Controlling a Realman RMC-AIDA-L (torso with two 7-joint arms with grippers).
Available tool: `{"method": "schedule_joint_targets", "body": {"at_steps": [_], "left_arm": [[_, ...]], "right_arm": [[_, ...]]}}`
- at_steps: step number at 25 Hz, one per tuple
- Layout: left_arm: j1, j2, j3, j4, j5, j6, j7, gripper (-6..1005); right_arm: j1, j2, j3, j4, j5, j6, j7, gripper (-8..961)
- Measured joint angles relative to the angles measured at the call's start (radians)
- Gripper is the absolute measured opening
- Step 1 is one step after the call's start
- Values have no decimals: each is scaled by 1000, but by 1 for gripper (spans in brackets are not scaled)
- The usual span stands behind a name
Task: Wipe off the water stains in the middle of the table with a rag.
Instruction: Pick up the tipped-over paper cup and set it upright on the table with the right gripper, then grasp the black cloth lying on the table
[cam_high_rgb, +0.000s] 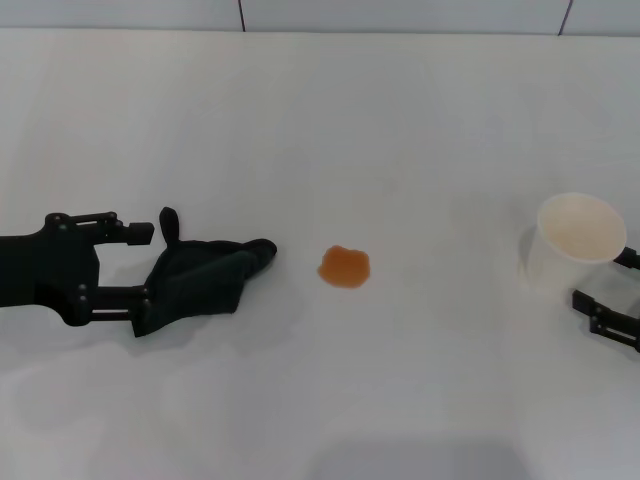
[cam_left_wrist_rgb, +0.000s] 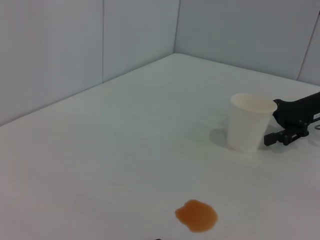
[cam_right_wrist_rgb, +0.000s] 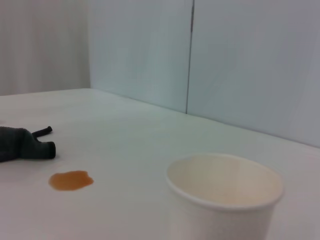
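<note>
White paper cup (cam_high_rgb: 578, 240), upright, empty, pale wall panels behind

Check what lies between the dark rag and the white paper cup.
Only the orange-amber liquid blotch on white table, between dark rag and white paper cup; head view.

Right tool (cam_high_rgb: 606, 300) cut by edge

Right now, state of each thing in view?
water stains: unwiped, one orange blotch on the table, apart from rag and cup.
rag: dark, bunched, lying on the table left of the blotch, not in the left end effector.
paper cup: upright, looks empty.
right end effector: beside the cup at the table's right.
</note>
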Motion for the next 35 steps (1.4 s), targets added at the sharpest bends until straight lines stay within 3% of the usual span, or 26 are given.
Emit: {"method": "schedule_joint_targets", "body": {"at_steps": [8, 12, 15, 25, 35], "left_arm": [[2, 0, 0, 2, -1, 1, 0, 800], [6, 0, 0, 17, -4, 6, -7, 800], [8, 0, 0, 23, -5, 9, -13, 800], [0, 6, 6, 30, -2, 17, -24, 801], [-9, 9, 8, 55, 49, 24, -44, 800]], "right_arm": [[-97, 2, 7, -172, -43, -55, 118, 816], [-174, 15, 8, -390, -163, -110, 310, 815], [-187, 26, 8, -517, -281, -142, 460, 812], [-106, 36, 7, -768, -535, -330, 804, 795], [-28, 45, -69, -863, -605, -327, 901, 793]]}}
